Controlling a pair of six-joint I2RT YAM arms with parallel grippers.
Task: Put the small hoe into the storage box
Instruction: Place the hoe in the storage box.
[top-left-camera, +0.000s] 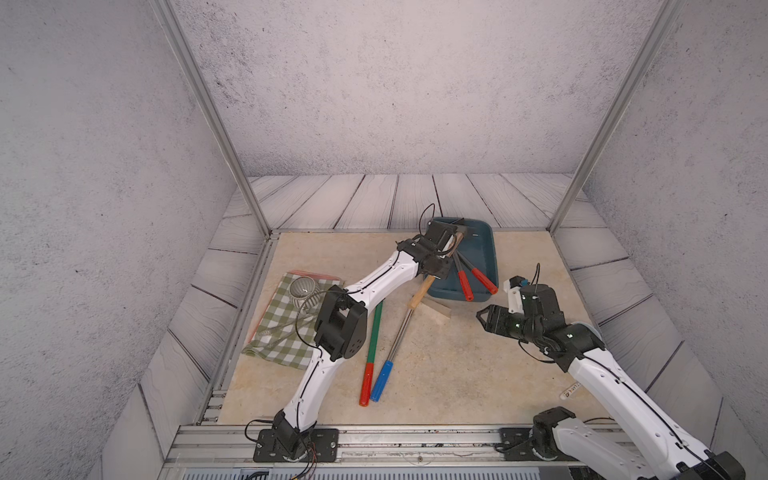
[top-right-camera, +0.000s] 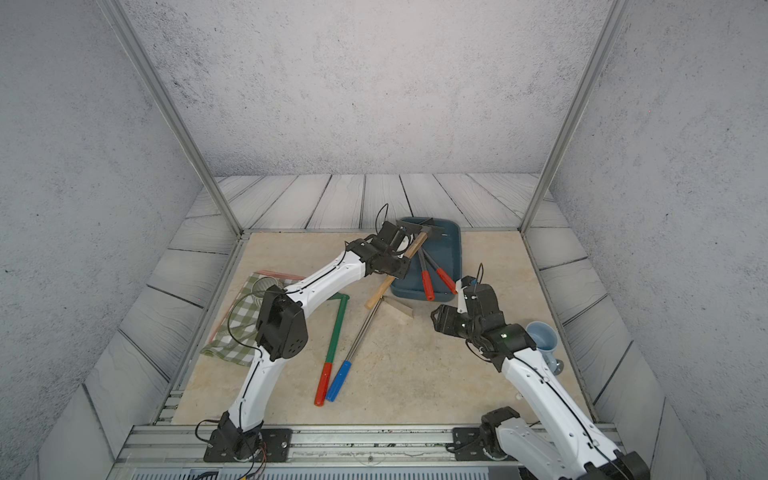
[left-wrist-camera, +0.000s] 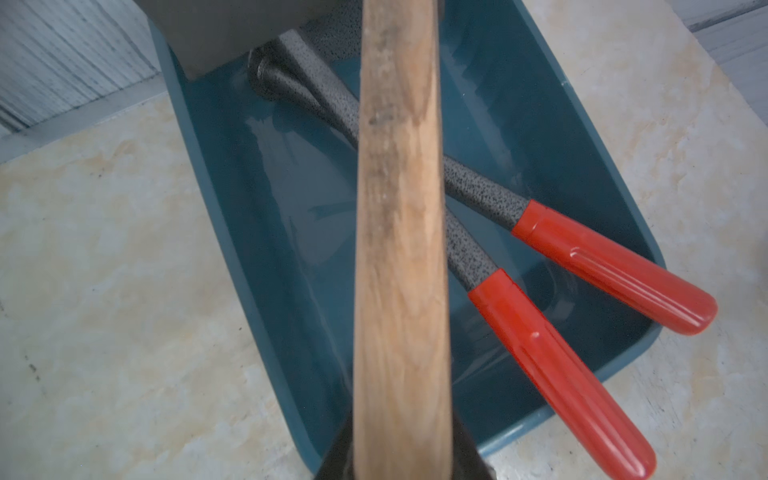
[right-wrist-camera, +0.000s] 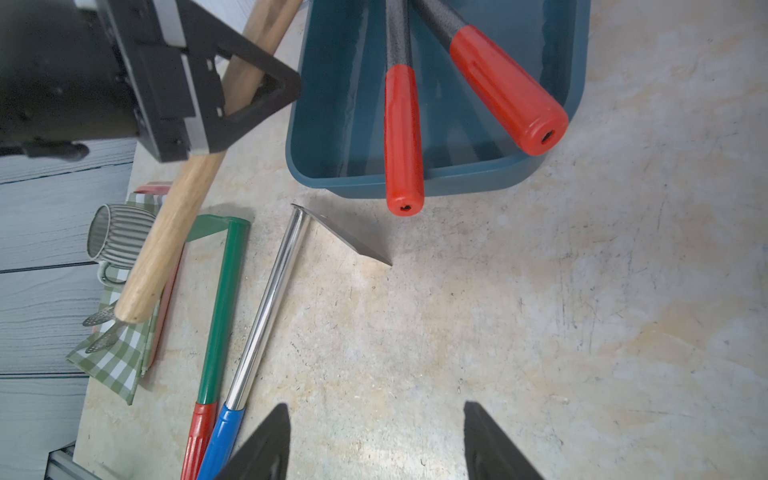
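The small hoe, with a pale wooden handle (top-left-camera: 424, 286) (top-right-camera: 382, 289) (left-wrist-camera: 401, 249) (right-wrist-camera: 166, 232) and a dark metal head (top-left-camera: 465, 228), hangs tilted over the storage box (top-left-camera: 490, 249) (top-right-camera: 457, 249) (left-wrist-camera: 208, 166) (right-wrist-camera: 415, 183). Its head is over the box's far end, and its handle end sticks out past the near left rim. My left gripper (top-left-camera: 446, 245) (top-right-camera: 405, 245) (left-wrist-camera: 402, 449) is shut on the handle. My right gripper (top-left-camera: 482, 318) (top-right-camera: 436, 318) (right-wrist-camera: 374, 415) hovers open and empty above the bare table in front of the box.
Two tools with red grips (top-left-camera: 465, 284) (right-wrist-camera: 403, 137) lie in the box, their grips over its near rim. A green-shafted tool (top-left-camera: 375, 332) and a chrome one with a blue grip (top-left-camera: 399, 336) lie mid-table. A checked cloth (top-left-camera: 282, 332) with a ribbed cup (top-left-camera: 302, 291) is at the left. A blue cup (top-right-camera: 542, 338) is at the right.
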